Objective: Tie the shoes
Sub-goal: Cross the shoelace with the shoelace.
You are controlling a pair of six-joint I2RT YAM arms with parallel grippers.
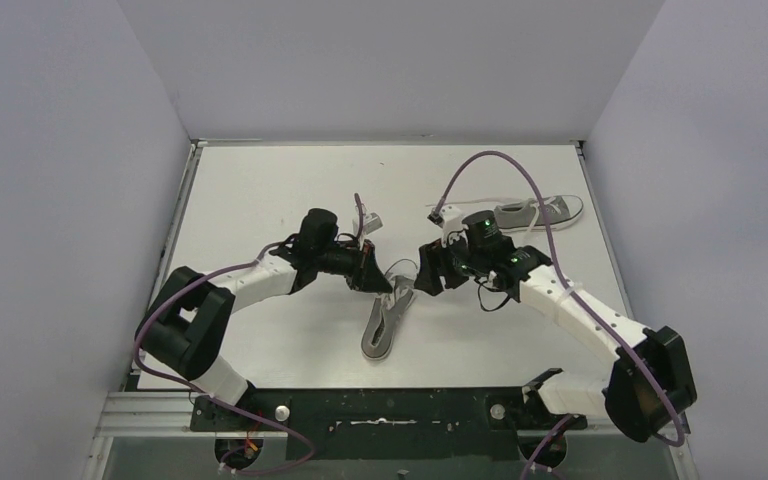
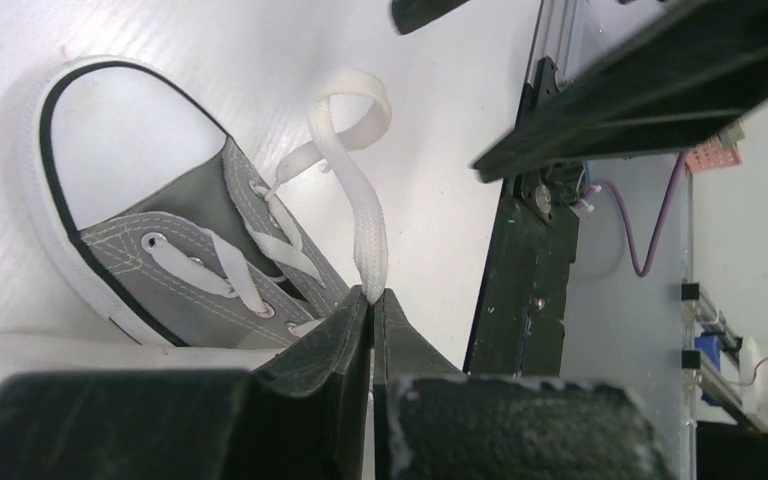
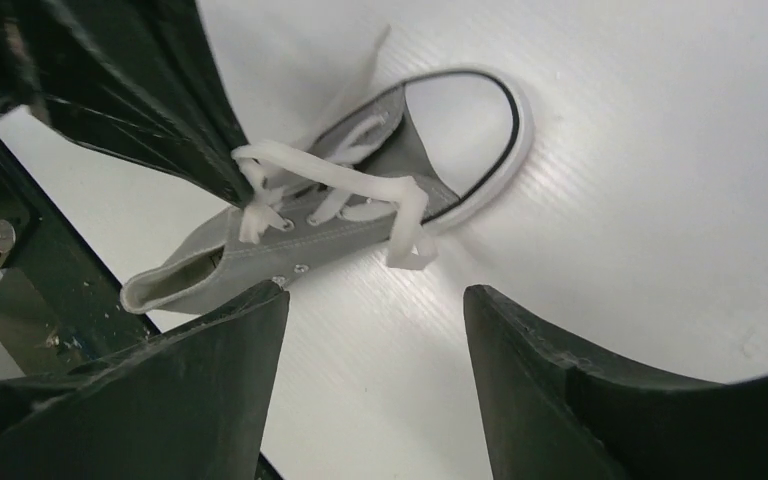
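Both arms reached inward over the white table (image 1: 260, 190), the left gripper (image 1: 370, 270) and right gripper (image 1: 428, 278) close together at the far end of the near shoe (image 1: 382, 328) — a white lace (image 1: 401, 270) arched between them. The other shoe (image 1: 545, 210) lay well apart, far right — crossed by a purple cable (image 1: 520, 172).

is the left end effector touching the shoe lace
Touching. The left wrist view shows the left end effector shut on the white lace, which runs from the grey shoe into its closed tips.

White table (image 1: 260, 200), pale grey walls (image 1: 60, 150), black mounting plate (image 1: 390, 410) along near edge
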